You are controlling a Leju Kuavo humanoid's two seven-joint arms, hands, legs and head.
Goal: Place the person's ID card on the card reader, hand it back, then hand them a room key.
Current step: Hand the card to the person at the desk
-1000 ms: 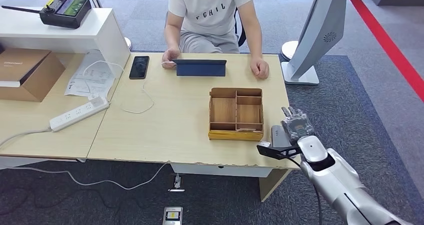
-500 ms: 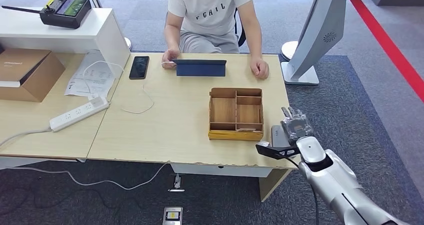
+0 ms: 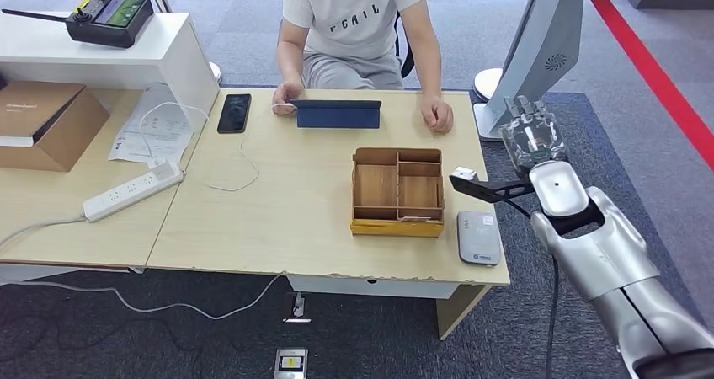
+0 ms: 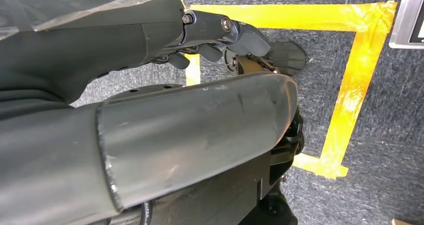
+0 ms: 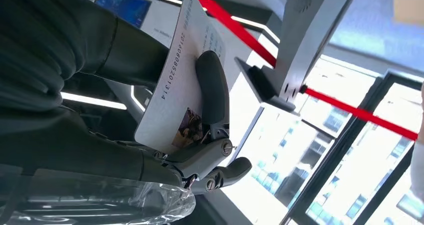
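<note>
My right hand [image 3: 531, 135] is raised beyond the table's right edge, level with the person's end of the table. It grips a white ID card [image 5: 180, 85] with a printed number and a small photo, the thumb [image 5: 212, 85] pressed across its face. The grey card reader [image 3: 478, 237] lies uncovered near the table's front right corner, with nothing on it. The person sits at the far side, one hand [image 3: 437, 114] resting on the table not far from my raised hand. My left hand [image 4: 225, 35] hangs over the floor, holding nothing.
A wooden compartment box [image 3: 397, 191] stands left of the reader. A blue tablet case [image 3: 337, 114], a phone [image 3: 234, 112] and a power strip [image 3: 133, 191] lie further left. A white stand [image 3: 526, 67] rises just behind my right hand.
My right hand has lifted off the card reader with the card and moved up and away toward the person's side. The reader is now uncovered.
</note>
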